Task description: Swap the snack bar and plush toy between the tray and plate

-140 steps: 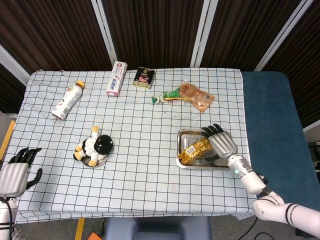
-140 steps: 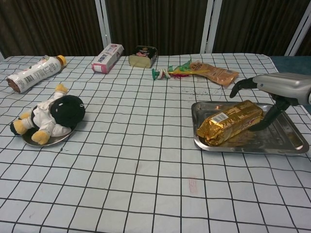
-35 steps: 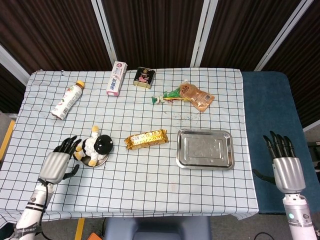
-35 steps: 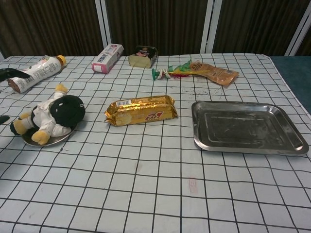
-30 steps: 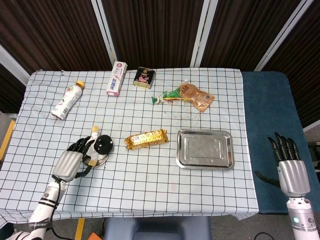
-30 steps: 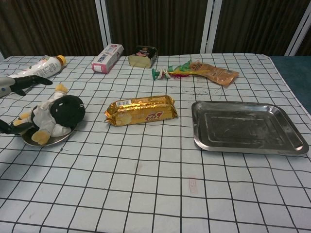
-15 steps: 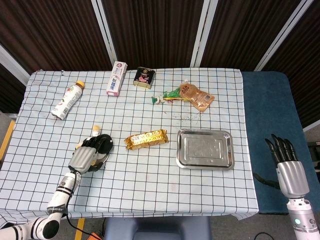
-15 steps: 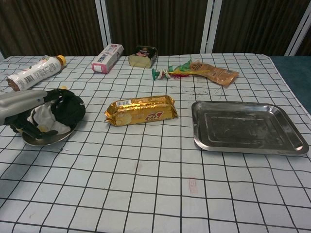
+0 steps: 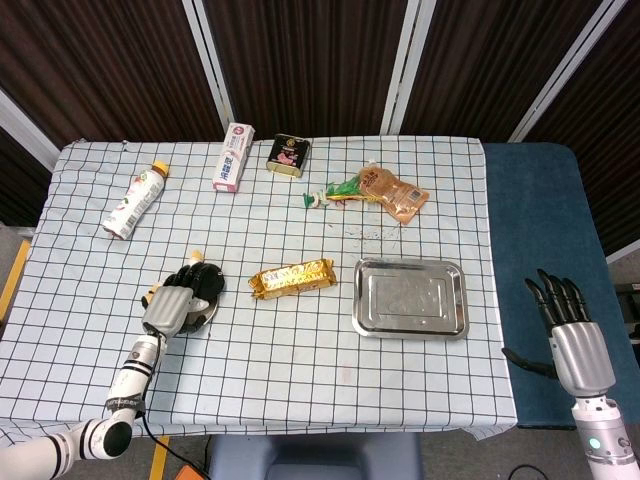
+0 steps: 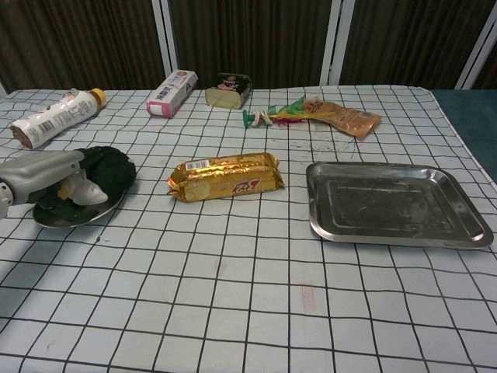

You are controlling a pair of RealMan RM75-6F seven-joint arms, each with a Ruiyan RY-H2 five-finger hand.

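1 bottle (image 9: 133, 201), 1 box (image 9: 233, 158), 1 tin (image 9: 288, 155), 2 pouches (image 9: 393, 192), 1 tray (image 9: 410, 298).

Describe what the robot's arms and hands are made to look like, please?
Each robot hand has a silver-grey metallic back and black fingers, shaped much like a human's: see the left robot hand and the right robot hand. The slim forearms are white with dark ring bands; the right wrist shows a small green light.
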